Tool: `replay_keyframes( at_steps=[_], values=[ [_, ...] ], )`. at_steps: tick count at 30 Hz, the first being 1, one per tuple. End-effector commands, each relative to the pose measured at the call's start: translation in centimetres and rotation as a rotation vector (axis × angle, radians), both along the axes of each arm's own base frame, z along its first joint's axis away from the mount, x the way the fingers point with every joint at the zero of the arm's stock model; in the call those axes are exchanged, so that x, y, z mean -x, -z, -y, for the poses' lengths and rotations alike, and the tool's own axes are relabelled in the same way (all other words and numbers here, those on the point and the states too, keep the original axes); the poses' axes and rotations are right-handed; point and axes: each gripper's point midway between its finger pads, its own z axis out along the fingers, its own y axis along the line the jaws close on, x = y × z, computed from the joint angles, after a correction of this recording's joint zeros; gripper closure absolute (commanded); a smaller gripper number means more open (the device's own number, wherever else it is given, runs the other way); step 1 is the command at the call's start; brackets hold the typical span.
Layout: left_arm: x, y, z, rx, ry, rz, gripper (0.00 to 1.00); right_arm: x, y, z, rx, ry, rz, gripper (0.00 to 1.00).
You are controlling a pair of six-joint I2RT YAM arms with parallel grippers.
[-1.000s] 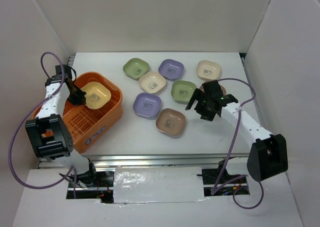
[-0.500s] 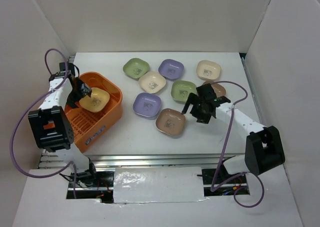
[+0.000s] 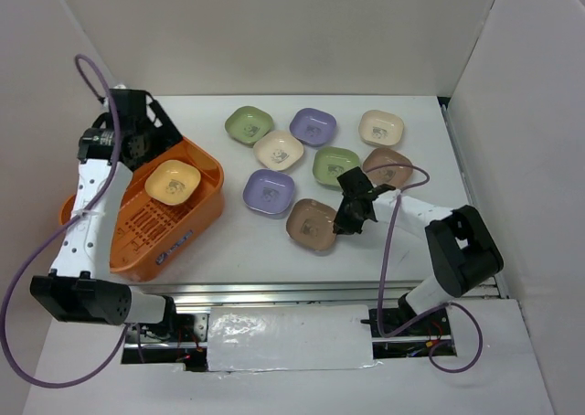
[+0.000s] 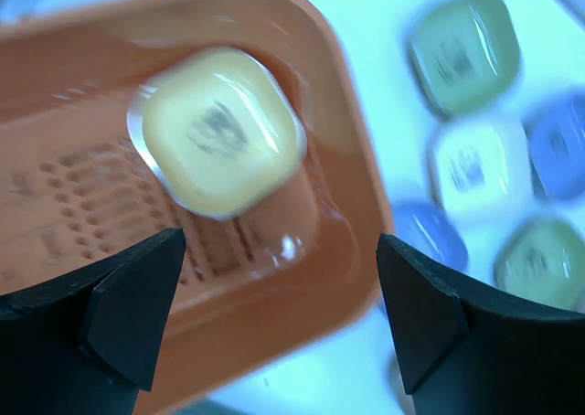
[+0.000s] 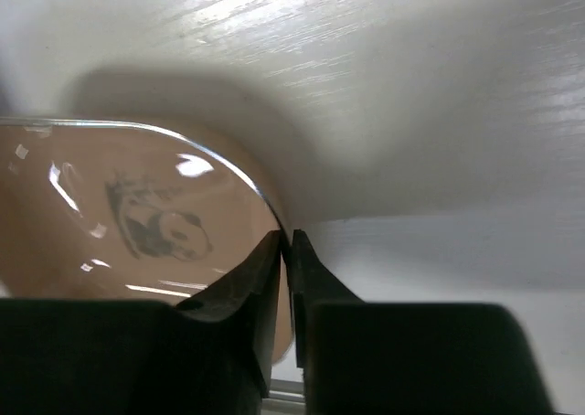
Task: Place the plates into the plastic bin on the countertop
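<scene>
Nine small plates, one orange plastic bin [image 3: 199,221] and two grippers share a white worktop [image 3: 238,250]. The plates come as two green, two lilac, two cream, two brown and a single yellow.

The yellow plate [image 3: 173,181] is the only one inside the bin, lying at its far end on the slotted base. The other eight sit on the worktop to the bin's right. A green plate [image 3: 249,124], a lilac plate [image 3: 313,126] and a cream plate [image 3: 381,128] form the far row. Nearer are a second cream plate [image 3: 278,149], a second green plate [image 3: 335,165] and the far brown plate [image 3: 388,166]. A second lilac plate [image 3: 269,191] and the near brown plate [image 3: 312,223] lie closest to the front rail.

The left gripper [image 3: 144,130] hangs over the bin's far left corner, its two fingers spread wide and holding nothing. Its blurred wrist view looks down on the yellow plate between them.

The right gripper [image 3: 352,216] is low at the right edge of the near brown plate. Its two fingers are pressed almost together, pinching the rim. Its wrist view shows that rim caught between them, beside a grey panda print [image 5: 155,223] in the plate's centre.
</scene>
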Motion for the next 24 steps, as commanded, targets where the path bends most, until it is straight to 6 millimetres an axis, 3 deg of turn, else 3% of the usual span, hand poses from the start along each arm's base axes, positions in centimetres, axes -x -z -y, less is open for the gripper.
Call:
replay_keyframes(
  at_steps=[1, 3, 4, 6, 9, 15, 19, 20, 21, 23, 24],
  values=[
    [0.4, 1.6, 6.3, 0.046, 0.232, -0.069, 0.01, -0.7, -0.6, -0.2, 0.022, 0.036, 0.054, 0.88],
    [0.0, 1.8, 9.6, 0.066, 0.328, -0.082, 0.01, -0.3, -1.1, 0.0, 0.045, 0.034, 0.062, 1.00],
    [0.3, 2.0, 12.6, 0.070, 0.411, -0.092, 0.01, -0.2, -2.0, 0.1, 0.044, 0.038, 0.083, 1.00],
    [-0.4, 2.7, 16.2, 0.081, 0.527, -0.121, 0.01, 0.5, -3.0, 0.7, 0.076, 0.032, 0.090, 1.00],
    [0.8, 4.3, 22.9, 0.057, 0.734, -0.203, 0.01, 0.9, -7.3, 1.1, 0.100, 0.028, 0.176, 1.00],
    [2.8, 8.2, 29.8, 0.045, 0.945, -0.338, 0.01, 1.4, -13.6, 1.0, 0.030, 0.002, 0.269, 1.00],
    [3.9, 9.1, 31.8, 0.048, 1.006, -0.358, 0.02, 1.4, -16.4, 0.5, -0.038, -0.004, 0.321, 1.00],
    [4.1, 9.7, 32.0, 0.039, 1.010, -0.377, 0.07, 1.5, -17.2, 0.5, -0.055, 0.000, 0.341, 1.00],
    [4.4, 9.8, 32.3, 0.031, 1.020, -0.384, 0.26, 1.5, -17.8, 0.4, -0.066, 0.004, 0.352, 1.00],
    [4.4, 10.2, 32.2, 0.010, 1.016, -0.399, 0.54, 1.7, -18.5, 0.7, -0.077, 0.011, 0.367, 1.00],
    [4.4, 10.4, 32.2, 0.006, 1.009, -0.399, 0.82, 1.7, -18.7, 0.6, -0.085, 0.007, 0.371, 1.00]
  ],
)
